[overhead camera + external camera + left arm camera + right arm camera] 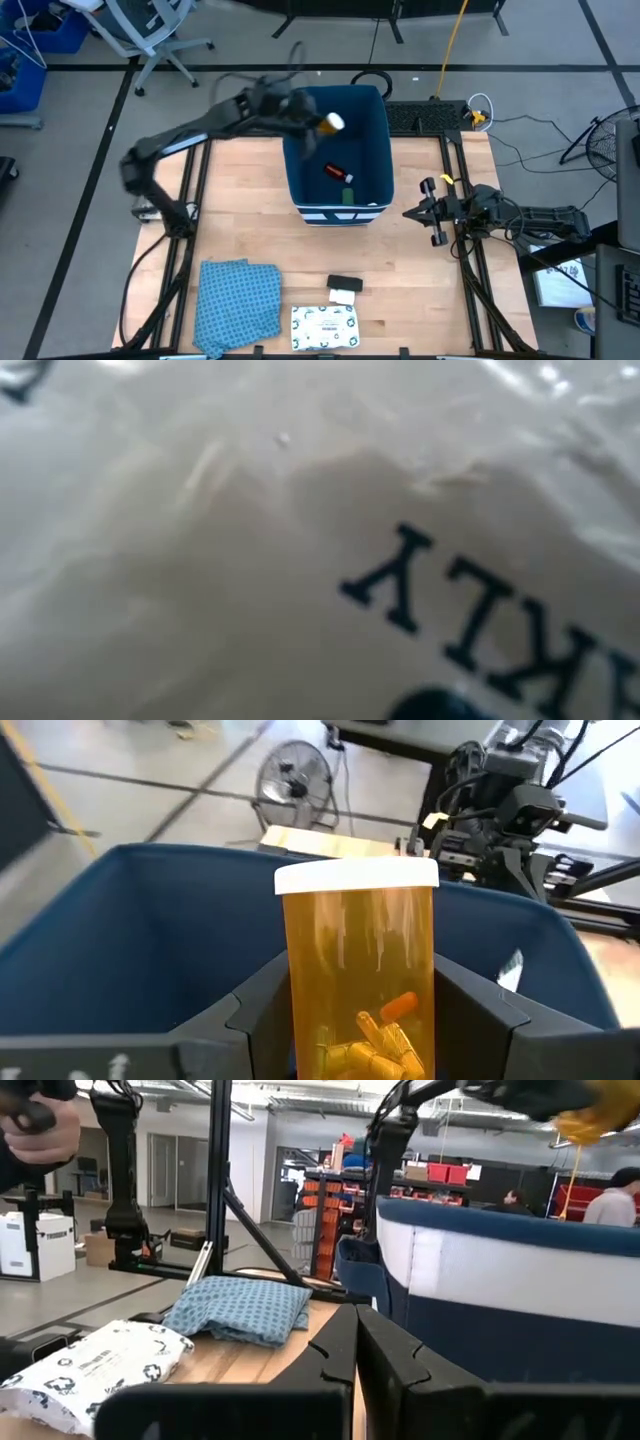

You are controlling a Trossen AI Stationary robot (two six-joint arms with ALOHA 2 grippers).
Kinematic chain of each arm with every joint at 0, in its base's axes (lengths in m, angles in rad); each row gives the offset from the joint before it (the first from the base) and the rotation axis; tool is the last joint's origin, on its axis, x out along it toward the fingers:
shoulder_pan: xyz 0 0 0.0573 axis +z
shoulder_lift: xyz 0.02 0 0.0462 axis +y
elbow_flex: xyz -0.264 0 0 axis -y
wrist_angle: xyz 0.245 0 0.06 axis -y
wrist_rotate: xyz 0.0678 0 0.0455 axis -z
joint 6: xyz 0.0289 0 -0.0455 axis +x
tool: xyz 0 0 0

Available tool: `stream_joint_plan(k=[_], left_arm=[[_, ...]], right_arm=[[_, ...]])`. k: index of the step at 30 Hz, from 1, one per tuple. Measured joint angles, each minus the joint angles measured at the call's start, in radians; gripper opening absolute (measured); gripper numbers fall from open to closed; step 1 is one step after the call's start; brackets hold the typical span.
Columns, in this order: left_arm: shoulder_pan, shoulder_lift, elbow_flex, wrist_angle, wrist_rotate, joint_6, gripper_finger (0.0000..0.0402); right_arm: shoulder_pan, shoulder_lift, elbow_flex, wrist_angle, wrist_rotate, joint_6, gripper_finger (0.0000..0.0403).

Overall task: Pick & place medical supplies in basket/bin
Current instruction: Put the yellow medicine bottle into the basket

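My left gripper (316, 120) is stretched over the tall dark blue bin (375, 150), shut on an amber pill bottle (360, 970) with a white cap. A red-orange tube (338, 172) and a green piece (348, 195) lie on the bin's floor. On the near table lie a black piece (345, 282), a small white box (342, 296) and the white green-printed pouch (323, 325). My right gripper (412, 213) waits shut, to the right of the bin. My left gripper pinches the pill bottle's lower body (340, 1020) between its two fingers (255, 1015), coming from the table's left. The bottle lies along the fingers, its white cap (355, 875) pointing away from the wrist. It is lifted clear above the bin's opening.
A blue patterned cloth (237, 300) lies folded at the near left. The low view is filled by a pale packet with black letters (470, 610) right at the lens. Cables and a fan (610, 140) sit beyond the table's right side. The black piece and the small white box lie between bin and pouch.
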State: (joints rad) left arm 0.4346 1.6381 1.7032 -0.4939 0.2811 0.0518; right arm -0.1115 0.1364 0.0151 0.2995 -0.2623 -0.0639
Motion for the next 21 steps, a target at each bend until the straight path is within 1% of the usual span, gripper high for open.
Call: stream_joint_plan(k=[2,5,8,11,14,17,20,21], left_arm=[[0.011,0.089,0.082,-0.020,0.028,0.002,0.0195],[0.016,0.215,0.168,-0.053,0.048,-0.010,0.0195],[0.005,0.331,0.232,-0.109,0.077,-0.007,0.0195],[-0.013,0.424,0.277,-0.189,0.079,0.047,0.0195],[-0.024,0.472,0.310,-0.242,0.043,0.072,0.0195],[-0.023,0.492,0.337,-0.269,0.009,0.076,0.0195],[-0.028,0.502,0.335,-0.277,-0.003,0.093,0.0195],[-0.036,0.502,0.330,-0.276,-0.022,0.110,0.0195]], right_arm=[[0.000,0.000,0.000,-0.003,0.000,0.001,0.0000],[0.000,0.000,0.000,-0.006,0.000,0.022,0.0000],[0.000,0.000,0.000,-0.006,0.000,0.041,0.0000],[0.000,0.000,0.000,-0.006,-0.001,0.061,0.0000],[0.000,0.000,0.000,-0.006,-0.001,0.080,0.0000],[0.000,0.000,0.000,-0.007,-0.001,0.083,0.0000],[0.000,0.000,0.000,-0.006,-0.001,0.082,0.0000],[0.000,0.000,0.000,-0.006,-0.001,0.081,0.0000]])
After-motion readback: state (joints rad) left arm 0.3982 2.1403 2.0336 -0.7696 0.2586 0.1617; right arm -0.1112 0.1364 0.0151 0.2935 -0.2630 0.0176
